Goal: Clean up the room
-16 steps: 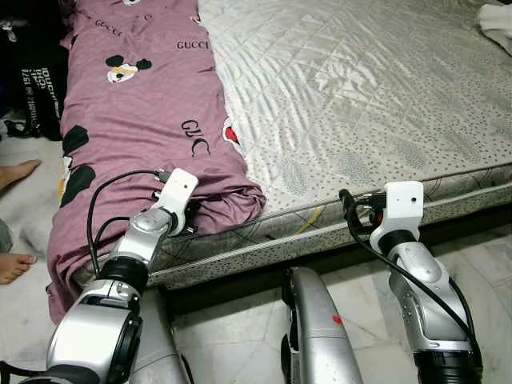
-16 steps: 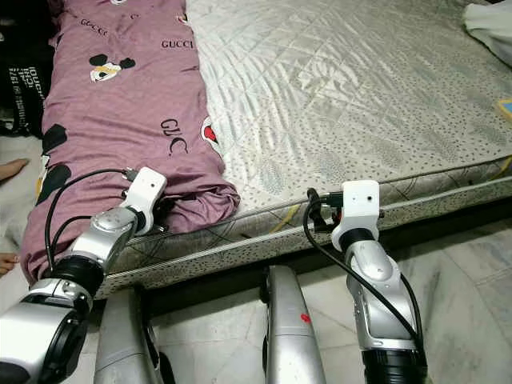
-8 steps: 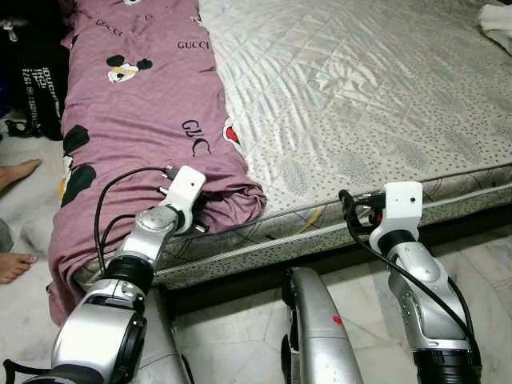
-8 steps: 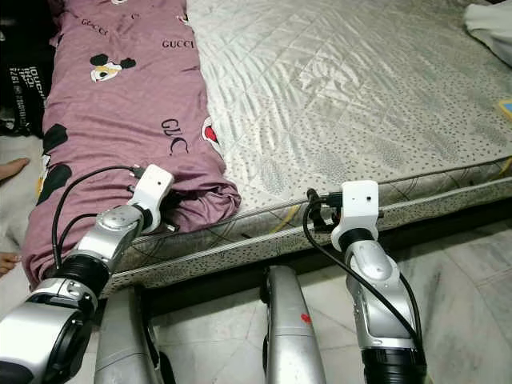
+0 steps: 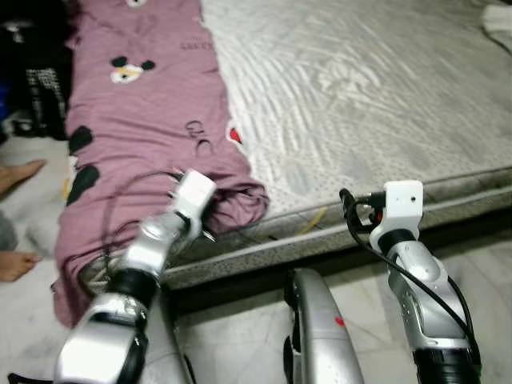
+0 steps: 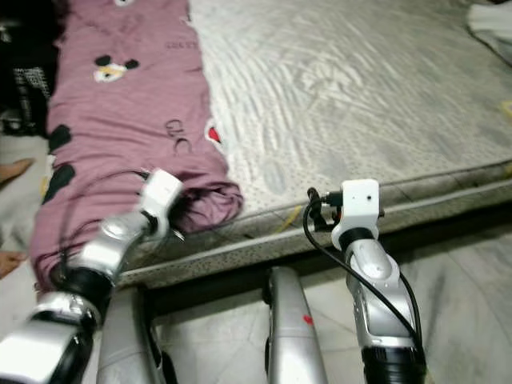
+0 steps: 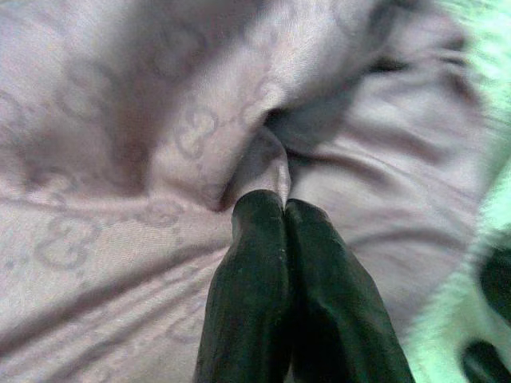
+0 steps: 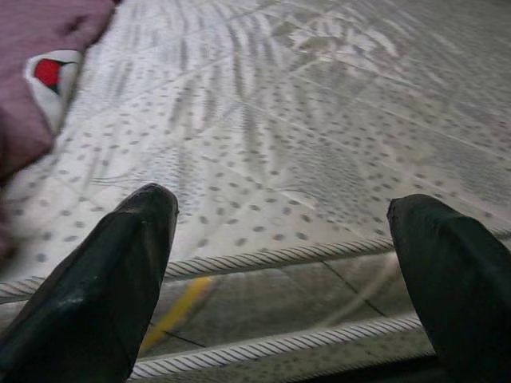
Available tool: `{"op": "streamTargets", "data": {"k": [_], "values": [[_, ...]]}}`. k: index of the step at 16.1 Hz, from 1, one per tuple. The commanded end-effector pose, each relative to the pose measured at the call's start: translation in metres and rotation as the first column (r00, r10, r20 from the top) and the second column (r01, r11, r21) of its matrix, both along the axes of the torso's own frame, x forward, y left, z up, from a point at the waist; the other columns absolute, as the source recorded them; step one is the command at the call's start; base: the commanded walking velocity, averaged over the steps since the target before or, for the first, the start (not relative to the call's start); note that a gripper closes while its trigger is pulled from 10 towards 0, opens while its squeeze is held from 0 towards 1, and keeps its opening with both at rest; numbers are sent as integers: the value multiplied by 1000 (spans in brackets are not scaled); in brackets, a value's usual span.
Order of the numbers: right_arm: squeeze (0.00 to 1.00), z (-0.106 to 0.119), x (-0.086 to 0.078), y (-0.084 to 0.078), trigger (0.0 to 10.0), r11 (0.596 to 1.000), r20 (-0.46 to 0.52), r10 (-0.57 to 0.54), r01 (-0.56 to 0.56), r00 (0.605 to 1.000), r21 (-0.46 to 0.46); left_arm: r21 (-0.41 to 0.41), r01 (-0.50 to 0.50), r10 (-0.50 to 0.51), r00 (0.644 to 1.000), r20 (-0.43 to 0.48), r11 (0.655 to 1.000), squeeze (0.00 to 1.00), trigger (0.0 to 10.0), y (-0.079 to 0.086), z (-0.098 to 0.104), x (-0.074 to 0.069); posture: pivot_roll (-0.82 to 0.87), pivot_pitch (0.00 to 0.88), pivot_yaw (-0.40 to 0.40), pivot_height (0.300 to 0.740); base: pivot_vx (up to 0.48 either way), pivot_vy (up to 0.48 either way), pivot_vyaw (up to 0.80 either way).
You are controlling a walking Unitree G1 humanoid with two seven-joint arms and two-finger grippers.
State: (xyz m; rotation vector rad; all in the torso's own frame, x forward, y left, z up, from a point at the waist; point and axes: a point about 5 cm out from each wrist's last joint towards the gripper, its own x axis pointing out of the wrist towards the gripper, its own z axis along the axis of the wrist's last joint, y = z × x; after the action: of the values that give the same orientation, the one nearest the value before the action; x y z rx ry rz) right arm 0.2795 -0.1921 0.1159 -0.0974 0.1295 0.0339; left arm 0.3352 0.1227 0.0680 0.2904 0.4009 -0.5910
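A purple printed blanket (image 5: 144,120) lies along the left side of the bed, and its bunched end hangs over the front edge. My left gripper (image 7: 283,203) is at that bunched end, shut on a pinched fold of the purple blanket (image 7: 263,159). The grey quilted mattress (image 5: 360,96) takes up the rest of the bed. My right gripper (image 8: 285,203) stands open at the mattress's front edge, with nothing between its fingers. The left fingertips are buried in the fabric in the eye views.
A person's bare feet (image 5: 20,172) rest on the floor left of the bed, beside a black bag (image 5: 40,88). A white cloth (image 5: 500,16) lies at the bed's far right corner. Pale marble floor (image 5: 480,256) runs below the bed edge, where my leg (image 5: 312,320) stands.
My left arm has crept a little to the right, still holding the blanket's end. The eye views are now blurred and slightly shifted. The right arm has not moved.
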Motion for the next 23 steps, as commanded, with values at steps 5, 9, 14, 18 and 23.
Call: {"op": "streamTargets", "data": {"k": [5,9,14,18,23], "values": [[0,0,1,-1,10000,1000,1,-1,1,1000,-11,-90,393,-398,916,-52,915,0,0,-58,5,-46,-209,48,-11,521,0,0,0],[0,-1,2,-1,10000,1000,2,-3,3,1000,-13,-106,471,-481,872,-93,876,0,0,-60,8,-75,-203,46,-8,521,0,0,0],[0,-2,3,0,10000,1000,-2,-3,3,1000,-8,-82,130,-113,975,191,988,8,10000,-37,36,-57,-191,42,-8,521,0,0,0],[0,-3,2,1,10000,1000,-2,-4,4,1000,8,-184,-113,176,909,378,976,1000,10000,-8,66,-40,-180,52,-7,521,0,0,0],[0,-4,-3,0,10000,1000,-5,-14,14,1000,14,-272,-423,502,756,420,864,1000,10000,53,87,-7,-189,75,-1,521,0,0,0]]}}
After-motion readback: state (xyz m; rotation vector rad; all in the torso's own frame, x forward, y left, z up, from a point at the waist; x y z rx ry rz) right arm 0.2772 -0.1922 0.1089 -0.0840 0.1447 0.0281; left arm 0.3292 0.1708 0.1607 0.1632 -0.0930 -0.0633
